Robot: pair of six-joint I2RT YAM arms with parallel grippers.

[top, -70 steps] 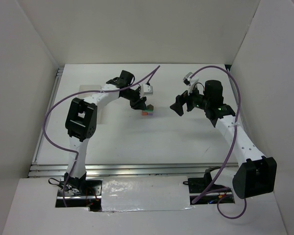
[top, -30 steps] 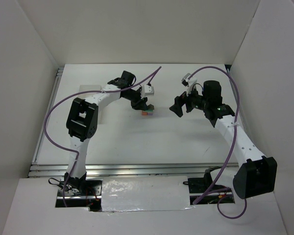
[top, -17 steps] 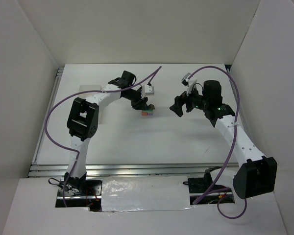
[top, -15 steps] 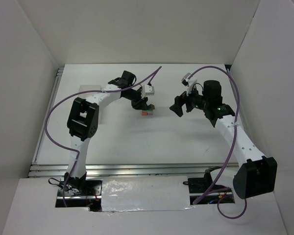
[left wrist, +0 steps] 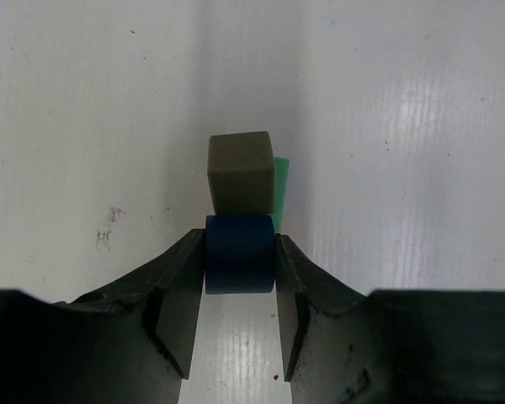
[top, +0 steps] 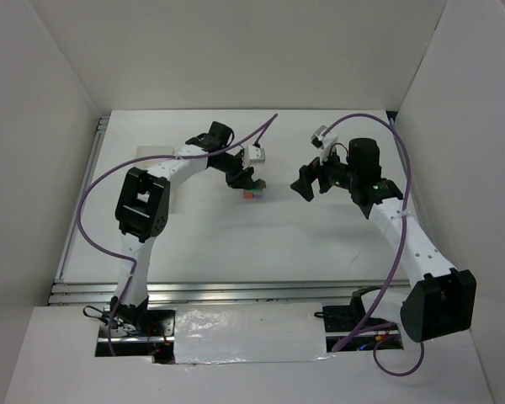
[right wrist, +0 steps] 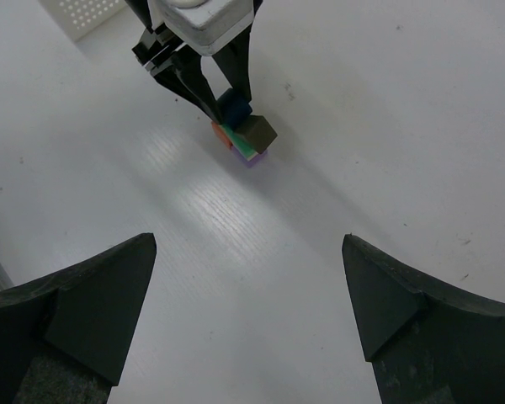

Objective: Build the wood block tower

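Observation:
The wood block tower (top: 252, 194) stands mid-table as a small cluster of cubes. From the right wrist I see an orange-red cube (right wrist: 221, 135), a green one (right wrist: 247, 149), a purple edge at the bottom and an olive-grey cube (right wrist: 257, 132) on top. My left gripper (left wrist: 240, 244) is shut on a dark blue cube (left wrist: 240, 265), held level with and against the olive-grey cube (left wrist: 241, 172), with green (left wrist: 281, 181) showing behind. Whether the blue cube rests on the stack I cannot tell. My right gripper (right wrist: 248, 240) hangs open and empty, right of the tower.
A white perforated box (right wrist: 84, 13) sits at the far left of the right wrist view. White walls enclose the table on three sides. Purple cables arch over both arms. The right gripper (top: 303, 187) is about a gripper's width from the left gripper (top: 244, 181).

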